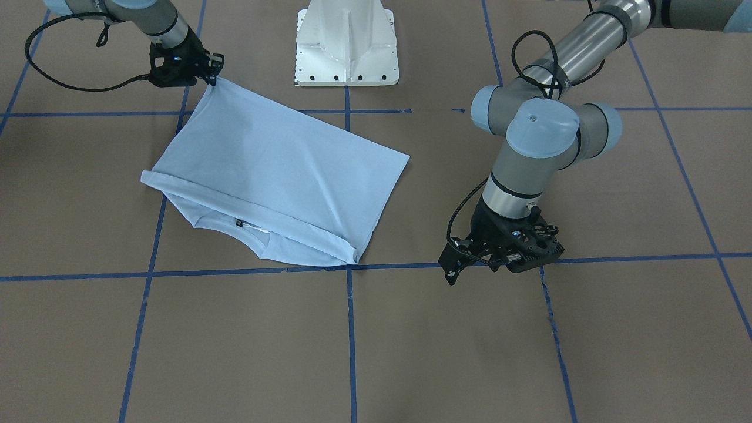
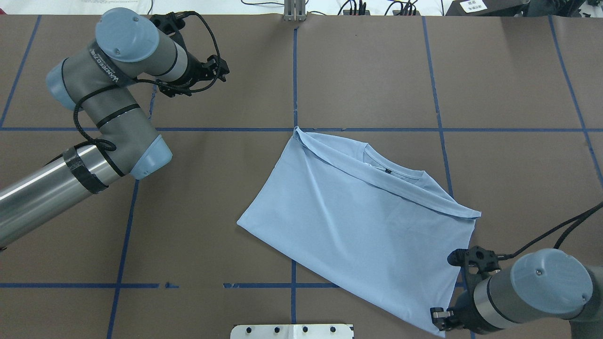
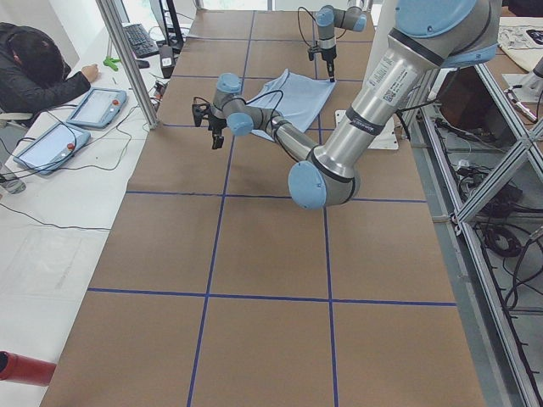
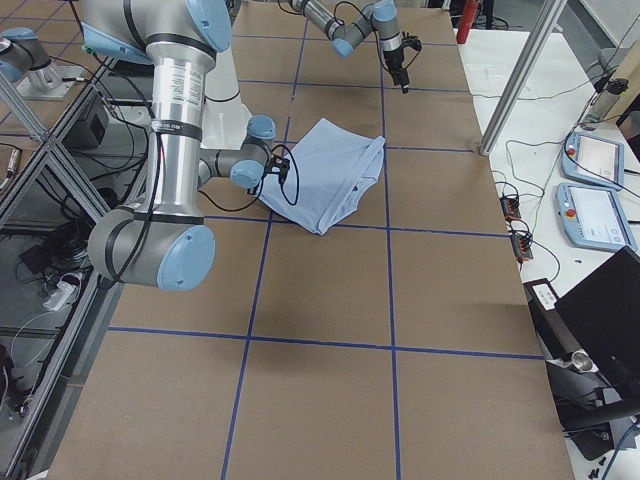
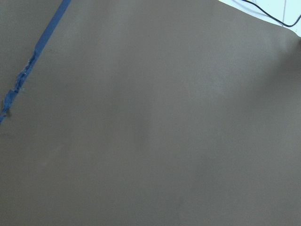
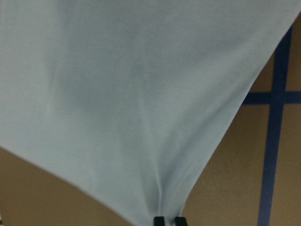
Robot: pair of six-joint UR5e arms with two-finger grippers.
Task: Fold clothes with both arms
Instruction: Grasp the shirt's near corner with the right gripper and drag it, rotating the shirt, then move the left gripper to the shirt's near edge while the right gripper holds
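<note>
Right gripper (image 1: 212, 79) of mine pinches a corner of the light blue T-shirt (image 2: 358, 221), which spreads over the counter (image 2: 367, 70) toward eleven o'clock in the overhead view. My left gripper (image 2: 219, 69) hovers with its jaws apart, the shirt well off at four o'clock.

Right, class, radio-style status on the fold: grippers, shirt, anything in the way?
Right gripper shut on T-shirt corner. Left gripper open, empty, off the cloth. T-shirt partly folded on table, collar showing. No obstruction seen.
</note>
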